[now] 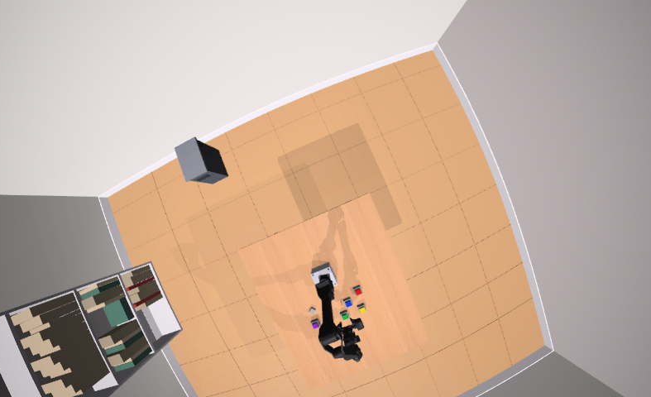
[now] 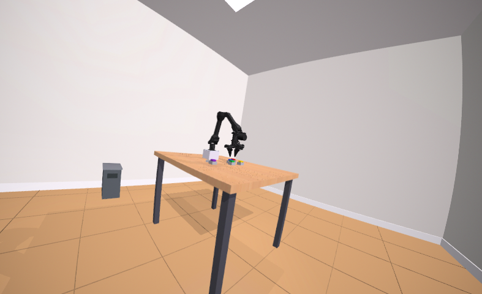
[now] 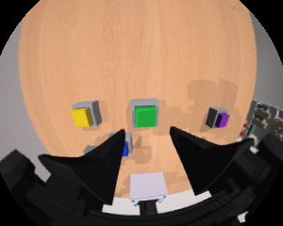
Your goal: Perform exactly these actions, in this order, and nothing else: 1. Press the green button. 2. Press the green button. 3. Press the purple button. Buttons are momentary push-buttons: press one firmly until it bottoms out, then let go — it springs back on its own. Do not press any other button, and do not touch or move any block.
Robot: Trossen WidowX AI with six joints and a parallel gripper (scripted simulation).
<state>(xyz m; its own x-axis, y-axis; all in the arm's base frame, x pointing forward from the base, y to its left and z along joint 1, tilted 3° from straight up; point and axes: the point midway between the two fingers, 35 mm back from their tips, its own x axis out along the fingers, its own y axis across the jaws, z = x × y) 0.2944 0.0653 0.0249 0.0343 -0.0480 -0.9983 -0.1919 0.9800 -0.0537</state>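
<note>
Its fingers parted and nothing between them, the gripper [image 1: 352, 334] [image 2: 232, 156] [image 3: 148, 131] of a black robot arm [image 1: 327, 309] [image 2: 217, 129] hangs above the green button [image 1: 345, 315] [image 2: 232, 161] [image 3: 145, 117], apart from its cap. The button sits inward from the table's bottom edge in the top view, just ahead of the fingertips in the wrist view.

No press is under way, and the green cap stands raised. Because the buttons spring back, their look cannot confirm a tally; the pose suggests the opening green press is being lined up, leaving all three presses, two green and one purple, to do. The fingers probably need to come together before the push.

The purple button [image 1: 315, 323] [image 2: 213, 160] [image 3: 223, 121], last on the list, waits closer to the table's left edge in the top view, its cap also up. Off limits are the blue button [image 1: 348, 302] [image 2: 229, 160] [image 3: 125, 149] and yellow button [image 1: 361, 308] [image 2: 240, 161] [image 3: 81, 118] beside the green one, the red button [image 1: 358, 290] [image 2: 233, 158] toward the right edge, and a small pale block [image 1: 312, 310] near the purple button. Farther out, the table [image 1: 270, 255] [image 2: 265, 174] [image 3: 108, 56] stretches to its four corners.
</note>
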